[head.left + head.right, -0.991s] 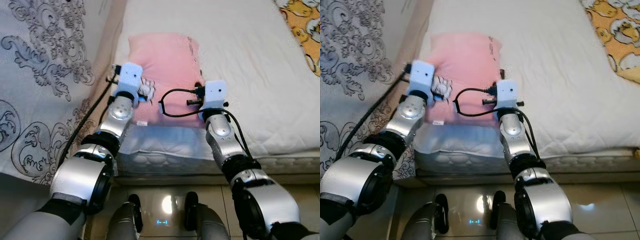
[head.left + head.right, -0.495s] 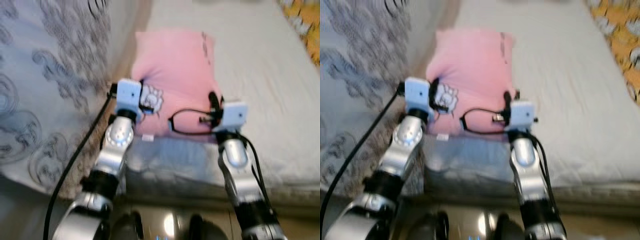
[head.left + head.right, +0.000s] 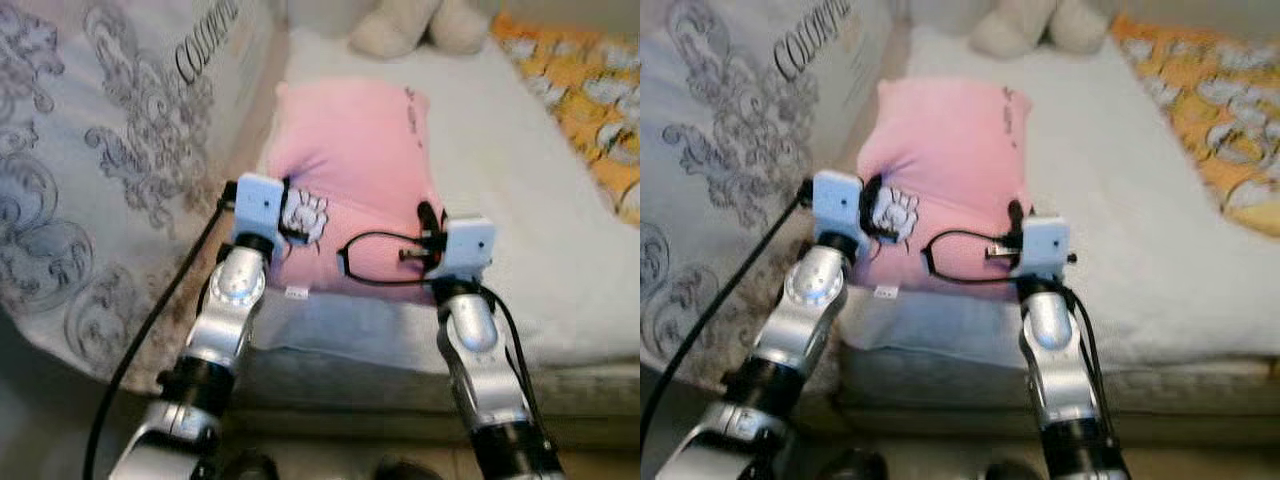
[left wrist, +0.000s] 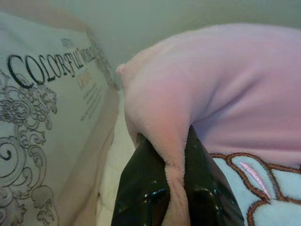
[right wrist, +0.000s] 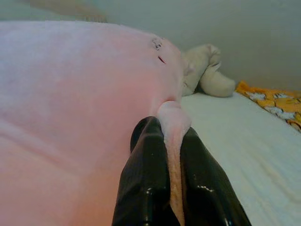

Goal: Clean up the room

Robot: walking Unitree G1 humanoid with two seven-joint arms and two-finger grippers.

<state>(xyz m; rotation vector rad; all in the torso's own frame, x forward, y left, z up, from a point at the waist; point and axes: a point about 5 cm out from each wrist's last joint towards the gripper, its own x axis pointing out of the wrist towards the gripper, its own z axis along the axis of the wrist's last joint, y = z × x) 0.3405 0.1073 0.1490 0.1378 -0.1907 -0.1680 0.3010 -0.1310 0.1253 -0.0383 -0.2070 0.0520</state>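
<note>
Left end effector [image 4: 171, 197], right end effector [image 5: 171, 188]: both pinching pink pillow [image 3: 350, 180] seams at its left and right sides; thin fabric could slip out, dropping it onto bed [image 3: 520, 200].

Items counted: one pink pillow [image 3: 350, 170] on one white bed [image 3: 520, 200]. One cream plush toy [image 3: 405, 28] at the far end. One orange patterned blanket [image 3: 580, 110], far right. One grey ornamented cover [image 3: 100, 180] on the left. Two grippers: left gripper [image 4: 171, 188], right gripper [image 5: 173, 174], each pinching the pillow.
</note>
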